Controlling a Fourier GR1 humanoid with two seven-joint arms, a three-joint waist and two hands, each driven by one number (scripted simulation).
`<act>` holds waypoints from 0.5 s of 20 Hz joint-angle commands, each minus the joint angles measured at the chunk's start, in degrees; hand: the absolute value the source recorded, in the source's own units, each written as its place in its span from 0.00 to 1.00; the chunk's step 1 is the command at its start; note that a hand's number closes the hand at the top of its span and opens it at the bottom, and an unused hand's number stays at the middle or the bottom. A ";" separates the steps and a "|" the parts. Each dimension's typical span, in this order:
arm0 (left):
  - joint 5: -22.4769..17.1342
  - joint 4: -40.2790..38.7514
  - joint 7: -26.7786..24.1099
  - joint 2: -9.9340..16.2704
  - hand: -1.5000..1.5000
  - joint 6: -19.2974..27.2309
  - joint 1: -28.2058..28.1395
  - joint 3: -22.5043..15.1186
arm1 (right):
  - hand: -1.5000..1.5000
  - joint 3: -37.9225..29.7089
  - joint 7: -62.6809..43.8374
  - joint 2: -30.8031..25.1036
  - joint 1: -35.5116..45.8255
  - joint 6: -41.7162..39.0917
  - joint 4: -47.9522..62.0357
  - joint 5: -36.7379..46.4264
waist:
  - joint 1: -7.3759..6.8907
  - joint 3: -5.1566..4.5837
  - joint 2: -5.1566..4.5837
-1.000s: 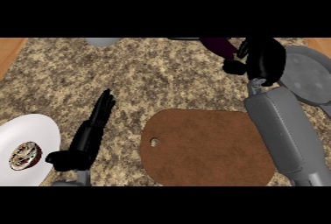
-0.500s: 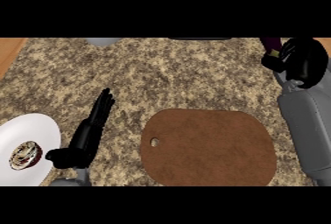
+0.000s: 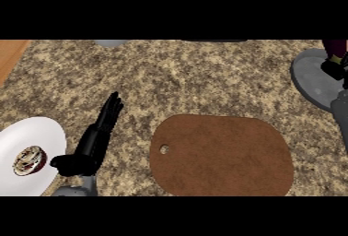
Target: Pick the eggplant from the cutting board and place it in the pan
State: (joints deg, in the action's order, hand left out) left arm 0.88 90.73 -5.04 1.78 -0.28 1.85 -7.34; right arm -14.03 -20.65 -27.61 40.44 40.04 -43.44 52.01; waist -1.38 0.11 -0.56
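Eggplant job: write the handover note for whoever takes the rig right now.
Left robot hand: open, fingers straight, resting on the counter left of the cutting board, holding nothing.
Right robot hand: only a sliver shows at the view's right edge, over the pan; its fingers cannot be judged.
Eggplant: a purple piece shows at that edge, above the pan, by the right robot hand.
Done: eggplant is off the cutting board.
Left: confirm it rests in the pan, then release and withdraw.
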 commanded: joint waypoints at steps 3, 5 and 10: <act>-0.09 0.67 -0.19 -0.03 0.50 -0.53 0.25 -0.29 | 1.00 -7.91 13.55 -4.34 3.51 9.79 12.49 -7.20 | -1.33 0.15 -0.61; -1.18 -1.84 0.35 0.51 0.50 -1.57 2.32 1.00 | 1.00 -9.86 16.58 -7.04 5.19 7.84 15.62 -9.47 | -1.33 0.16 -0.83; -1.47 0.51 1.24 0.98 0.50 -1.48 2.56 1.56 | 1.00 -13.59 25.93 -9.42 4.73 8.13 21.21 -13.60 | -1.75 0.23 -0.90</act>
State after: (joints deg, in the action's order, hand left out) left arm 0.59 91.49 -4.01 1.90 -0.71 3.62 -7.02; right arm -24.61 -1.16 -34.56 44.49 48.29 -26.59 41.70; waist -2.94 0.30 -1.32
